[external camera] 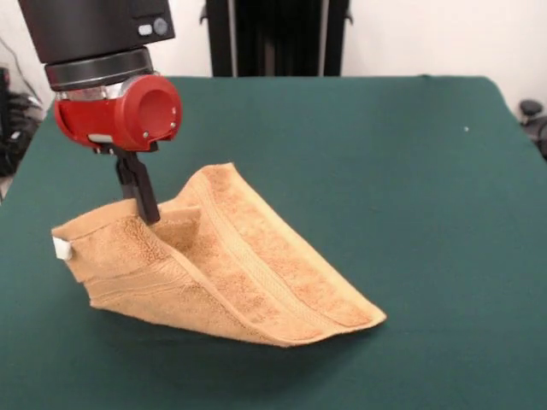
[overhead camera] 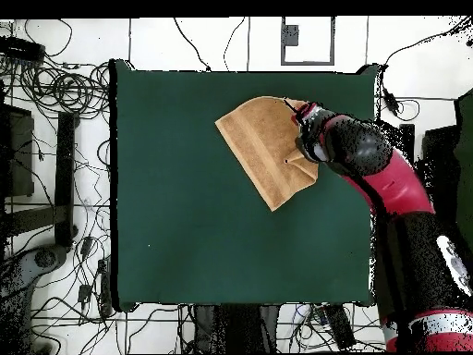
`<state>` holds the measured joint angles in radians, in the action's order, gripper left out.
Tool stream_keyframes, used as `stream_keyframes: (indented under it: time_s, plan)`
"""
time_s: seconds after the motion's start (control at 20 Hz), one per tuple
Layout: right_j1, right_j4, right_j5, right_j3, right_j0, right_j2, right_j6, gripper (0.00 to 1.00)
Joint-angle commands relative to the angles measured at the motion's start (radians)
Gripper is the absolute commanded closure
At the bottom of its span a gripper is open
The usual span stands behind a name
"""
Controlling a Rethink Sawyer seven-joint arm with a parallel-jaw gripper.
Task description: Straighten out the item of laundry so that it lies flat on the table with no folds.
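Towel [external camera: 231,265] folded on green table [external camera: 410,188], one raised edge pinched by end effector [external camera: 147,213] above it.

A robotics lab or test room. A large worktop [external camera: 410,171] covered in dark green felt-like cloth stands on a pale floor [overhead camera: 240,42] marked with dark lines. Loose black cables [overhead camera: 65,88] lie tangled on the floor along the worktop's edges and past its corners. A red and black robot arm [overhead camera: 397,185] reaches over one edge. Plain white wall [external camera: 427,38] behind.
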<state>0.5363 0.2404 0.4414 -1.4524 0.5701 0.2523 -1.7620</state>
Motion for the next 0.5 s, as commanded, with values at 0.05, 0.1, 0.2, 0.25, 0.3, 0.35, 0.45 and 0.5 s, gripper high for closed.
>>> stream_keyframes:
  time_s: [0.05, 0.1, 0.2, 0.25, 0.3, 0.35, 0.45, 0.5]
  plan:
    - [-0.080, 0.110, -0.110, -0.148, -0.036, 0.089, -0.292, 1.00]
    - [-0.088, 0.110, -0.121, -0.141, -0.034, 0.089, -0.287, 1.00]
    - [-0.098, 0.096, -0.146, -0.133, -0.026, 0.097, -0.262, 1.00]
    - [-0.101, 0.083, -0.159, -0.133, -0.019, 0.105, -0.241, 1.00]
    - [-0.104, 0.070, -0.172, -0.132, -0.012, 0.112, -0.220, 1.00]
    - [-0.106, 0.057, -0.186, -0.131, -0.005, 0.119, -0.200, 1.00]
    - [-0.128, 0.039, -0.215, -0.137, 0.043, 0.184, -0.157, 1.00]
    - [-0.136, 0.029, -0.229, -0.145, 0.068, 0.219, -0.138, 1.00]
